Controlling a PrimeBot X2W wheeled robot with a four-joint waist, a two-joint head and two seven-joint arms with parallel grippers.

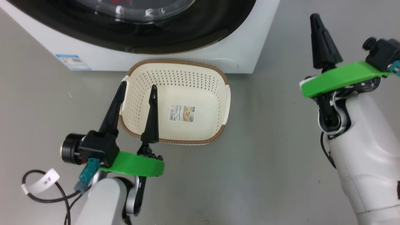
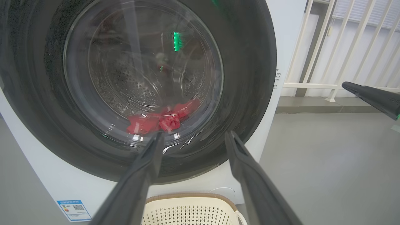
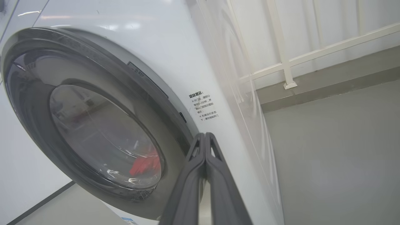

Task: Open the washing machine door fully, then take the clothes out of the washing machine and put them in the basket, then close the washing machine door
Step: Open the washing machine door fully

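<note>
The right gripper [image 3: 204, 137], clenched on nothing, aims at the right edge of the shut washing machine door [image 3: 37, 93], likely to lever it open, while the left gripper [image 1: 138, 86] hovers spread above the basket [image 1: 175, 62], the clothes [image 2: 156, 120] behind the glass.

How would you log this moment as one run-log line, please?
washing machine door: shut | clothes: inside, behind the door | basket: before washing machine, no clothes | left gripper: open | right gripper: shut, empty

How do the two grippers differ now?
The left gripper is open, fingers spread; the right gripper is shut, fingers together. In the head view the left gripper overlaps the left rim of the basket; the right gripper sits to its right, over floor. Both are empty, pointing toward the washing machine.
</note>
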